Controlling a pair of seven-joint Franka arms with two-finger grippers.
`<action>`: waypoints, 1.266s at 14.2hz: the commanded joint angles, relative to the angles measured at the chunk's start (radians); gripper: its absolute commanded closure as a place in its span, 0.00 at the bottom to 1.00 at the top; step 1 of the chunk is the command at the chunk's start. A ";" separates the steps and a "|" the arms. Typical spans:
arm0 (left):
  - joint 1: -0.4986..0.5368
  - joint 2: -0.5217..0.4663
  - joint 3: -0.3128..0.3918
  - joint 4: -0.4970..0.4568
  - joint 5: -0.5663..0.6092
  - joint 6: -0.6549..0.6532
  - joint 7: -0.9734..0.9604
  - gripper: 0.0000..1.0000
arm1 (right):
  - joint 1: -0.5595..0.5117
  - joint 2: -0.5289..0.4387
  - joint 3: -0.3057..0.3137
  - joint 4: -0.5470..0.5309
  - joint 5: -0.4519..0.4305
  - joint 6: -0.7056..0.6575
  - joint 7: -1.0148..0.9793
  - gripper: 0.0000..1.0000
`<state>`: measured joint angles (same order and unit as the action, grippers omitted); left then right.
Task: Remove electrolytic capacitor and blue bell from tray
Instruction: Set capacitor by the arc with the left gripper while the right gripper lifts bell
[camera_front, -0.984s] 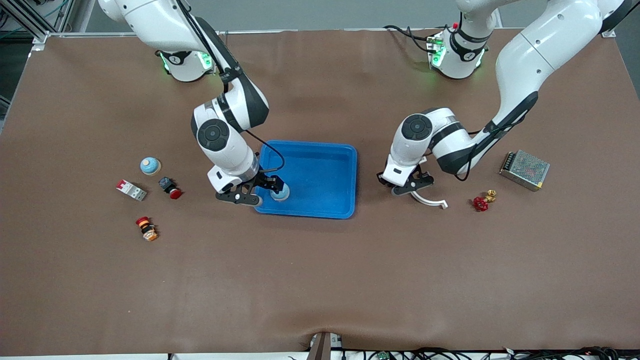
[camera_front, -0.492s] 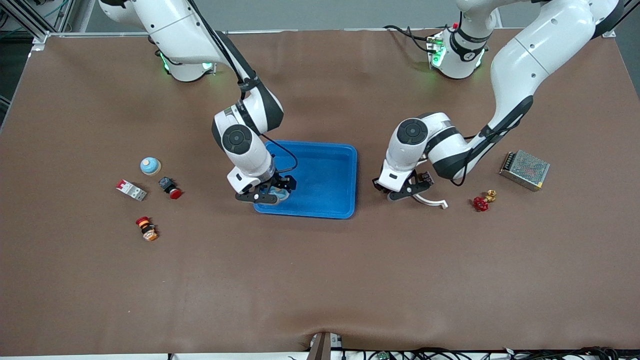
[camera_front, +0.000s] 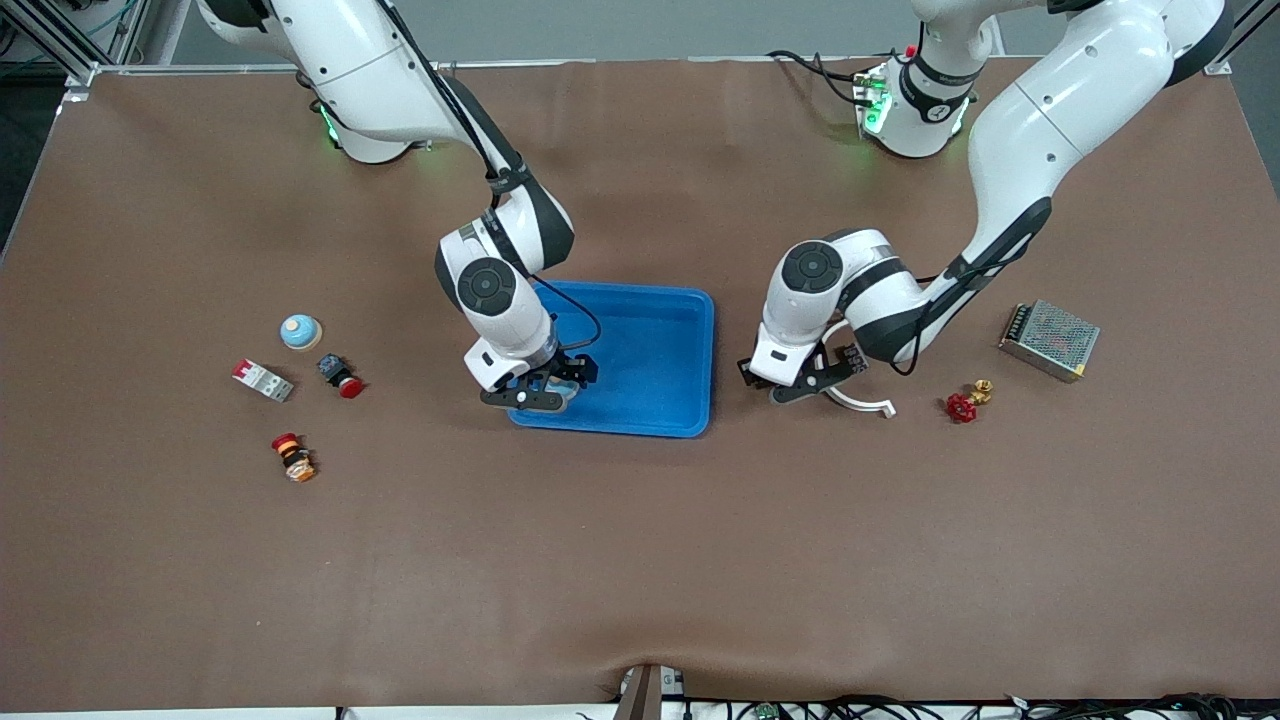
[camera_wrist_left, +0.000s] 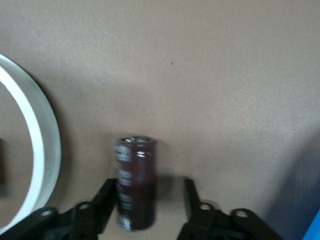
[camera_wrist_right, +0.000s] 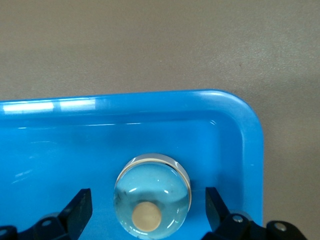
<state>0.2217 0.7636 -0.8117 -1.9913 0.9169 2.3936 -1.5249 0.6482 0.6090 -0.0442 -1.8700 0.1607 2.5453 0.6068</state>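
From the front we see that the right gripper (camera_front: 540, 392) has shifted since a second ago toward the corner of the blue tray (camera_front: 690, 345) nearest the camera, while the left gripper (camera_front: 800, 385) has edged toward the tray. We count two bells: one on the table (camera_front: 300, 331), one under the right gripper.

In the left wrist view, a dark cylindrical capacitor (camera_wrist_left: 135, 182) lies on its side between parted fingers (camera_wrist_left: 102, 205) (beside a curved white piece (camera_wrist_left: 42, 145)).

In the right wrist view, a glossy domed bell (camera_wrist_right: 152, 196) rests in the tray's rounded corner, jaws spread wide of it.
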 joint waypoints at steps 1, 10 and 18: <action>-0.015 0.007 0.011 0.017 0.019 0.007 -0.023 0.00 | 0.016 0.023 -0.013 0.020 -0.003 0.010 0.010 0.00; -0.001 -0.026 0.008 0.019 0.007 -0.017 -0.026 0.00 | 0.024 0.031 -0.013 0.020 -0.004 0.016 0.010 0.31; 0.296 -0.087 -0.320 0.094 -0.230 -0.382 0.182 0.00 | 0.021 0.003 -0.014 0.034 -0.017 -0.029 -0.007 0.66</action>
<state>0.3717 0.6987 -1.0329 -1.8991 0.7346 2.0693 -1.4480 0.6580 0.6284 -0.0458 -1.8531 0.1558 2.5551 0.6025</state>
